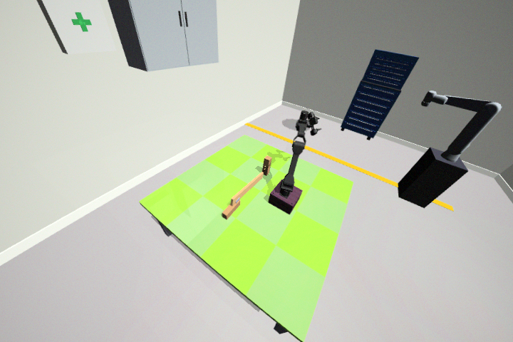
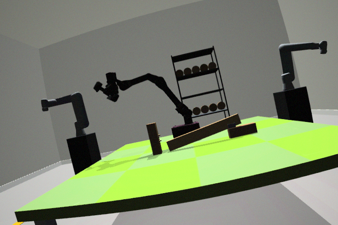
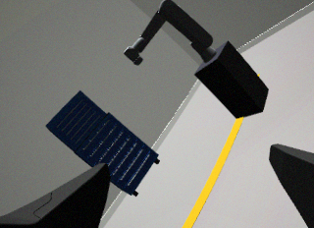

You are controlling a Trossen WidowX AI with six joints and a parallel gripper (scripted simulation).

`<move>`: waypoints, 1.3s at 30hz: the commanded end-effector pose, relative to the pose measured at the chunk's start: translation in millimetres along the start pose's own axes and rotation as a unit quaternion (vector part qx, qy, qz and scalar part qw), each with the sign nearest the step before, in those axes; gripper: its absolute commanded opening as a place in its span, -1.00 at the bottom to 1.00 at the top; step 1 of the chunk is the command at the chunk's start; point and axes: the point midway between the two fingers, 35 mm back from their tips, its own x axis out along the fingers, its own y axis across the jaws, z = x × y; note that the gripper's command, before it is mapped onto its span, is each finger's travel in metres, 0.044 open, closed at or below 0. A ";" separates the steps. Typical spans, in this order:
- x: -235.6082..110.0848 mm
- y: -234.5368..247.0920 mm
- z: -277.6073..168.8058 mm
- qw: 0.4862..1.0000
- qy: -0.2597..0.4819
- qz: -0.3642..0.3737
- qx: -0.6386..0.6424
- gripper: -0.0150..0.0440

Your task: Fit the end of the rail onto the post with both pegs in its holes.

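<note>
The long wooden rail (image 1: 246, 190) (image 2: 203, 131) lies slanted. Its far end rests on the low footboard block (image 1: 227, 214) (image 2: 242, 130) and its near end is down on the green checkered table (image 1: 241, 254) (image 2: 227, 164), just in front of the short upright post (image 1: 266, 165) (image 2: 154, 138). Small pegs (image 2: 159, 137) stick out of the post towards the rail; the rail end is apart from them. My gripper (image 1: 313, 122) (image 2: 105, 91) (image 3: 190, 163) is open and empty. It is raised high, beyond the post and far from the rail, and it faces away from the table.
My arm's dark base (image 1: 285, 197) (image 2: 184, 128) stands beside the rail. Off the table are other robot arms on black pedestals (image 1: 430, 177) (image 2: 83, 151) (image 2: 293, 103) (image 3: 232, 78), a blue rack (image 1: 380, 95) (image 3: 105, 143), a shelf of logs (image 2: 201, 85) and a yellow floor line (image 1: 354, 167) (image 3: 210, 189).
</note>
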 end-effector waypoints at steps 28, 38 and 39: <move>-408.8 -79.2 -220.5 0.325 0.217 0.561 -0.729 1.00; -473.9 -164.2 -220.1 0.026 0.149 0.650 -0.745 1.00; -482.7 -178.9 -217.8 -0.022 0.135 0.661 -0.738 1.00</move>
